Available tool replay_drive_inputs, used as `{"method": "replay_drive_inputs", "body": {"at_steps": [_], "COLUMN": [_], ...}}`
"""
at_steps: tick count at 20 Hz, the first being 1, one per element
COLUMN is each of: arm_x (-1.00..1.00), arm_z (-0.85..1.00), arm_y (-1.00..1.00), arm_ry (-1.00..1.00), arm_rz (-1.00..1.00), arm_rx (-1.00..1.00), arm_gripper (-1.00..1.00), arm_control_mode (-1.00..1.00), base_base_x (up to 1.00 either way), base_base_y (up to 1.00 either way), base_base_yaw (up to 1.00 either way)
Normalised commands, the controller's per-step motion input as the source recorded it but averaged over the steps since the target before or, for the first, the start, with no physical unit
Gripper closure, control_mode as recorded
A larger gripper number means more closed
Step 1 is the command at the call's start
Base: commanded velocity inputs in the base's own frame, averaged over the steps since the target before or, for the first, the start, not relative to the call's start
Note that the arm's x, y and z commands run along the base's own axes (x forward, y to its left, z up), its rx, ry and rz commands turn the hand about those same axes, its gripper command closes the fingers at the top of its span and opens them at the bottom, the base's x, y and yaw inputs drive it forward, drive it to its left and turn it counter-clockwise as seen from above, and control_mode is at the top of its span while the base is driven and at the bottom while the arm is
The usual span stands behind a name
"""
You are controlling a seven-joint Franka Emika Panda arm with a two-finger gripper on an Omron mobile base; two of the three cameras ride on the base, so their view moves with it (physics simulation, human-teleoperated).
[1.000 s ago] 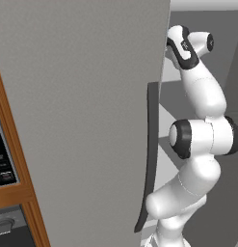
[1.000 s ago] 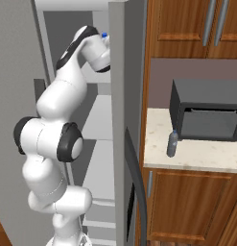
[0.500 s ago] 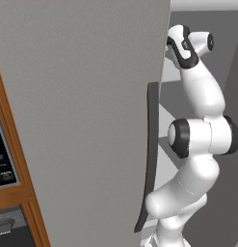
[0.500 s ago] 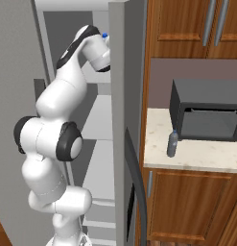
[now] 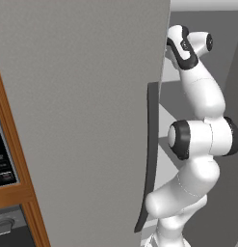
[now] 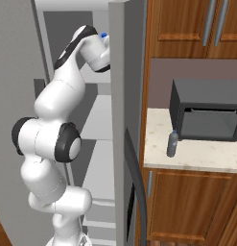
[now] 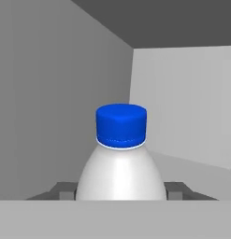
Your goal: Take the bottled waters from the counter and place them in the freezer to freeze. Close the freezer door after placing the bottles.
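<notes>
The whitish-clear bottled water [image 7: 120, 163] with its blue cap [image 7: 121, 123] stands upright between my fingertips [image 7: 65, 191]; my gripper [image 7: 120, 190] is shut on it. It is up inside the freezer, with a grey side wall at the left and a paler back wall [image 7: 182, 102] ahead. From the right base view the blue cap [image 6: 104, 34] peeks over my hand beside the open freezer door [image 6: 134, 96], which has a dark handle and a small black panel. The smoky grey bottle [image 6: 172, 144] stands on the counter [image 6: 196, 153].
A plain grey door [image 5: 82, 120] with a long dark handle [image 5: 149, 154] stands open left of my arm. Pale freezer shelves [image 6: 98, 117] lie below my hand. A dark microwave [image 6: 206, 113] sits behind the grey bottle, under wooden wall cabinets [image 6: 187, 24].
</notes>
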Motion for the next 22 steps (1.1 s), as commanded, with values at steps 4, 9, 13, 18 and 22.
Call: {"method": "replay_drive_inputs", "body": {"at_steps": [4, 9, 13, 18, 22], "arm_x": [0.00, 0.00, -0.04, -0.19, -0.42], "arm_z": [-0.01, 0.00, 0.00, 0.07, 0.09], "arm_y": [0.03, 0.00, 0.00, 0.00, 0.00], "arm_ry": [0.00, 0.00, 0.00, -0.02, -0.05], "arm_rz": [0.00, 0.00, 0.00, -0.03, -0.05], "arm_rx": [0.00, 0.00, 0.00, 0.00, 0.00], "arm_gripper": [-1.00, -1.00, -1.00, -1.00, -1.00], "arm_control_mode": [-1.00, -1.00, -1.00, -1.00, -1.00], "base_base_x": [0.00, 0.00, 0.00, 0.00, 0.00], "base_base_y": [0.00, 0.00, 0.00, 0.00, 0.00], "base_base_yaw": [0.00, 0.00, 0.00, 0.00, 0.00]}}
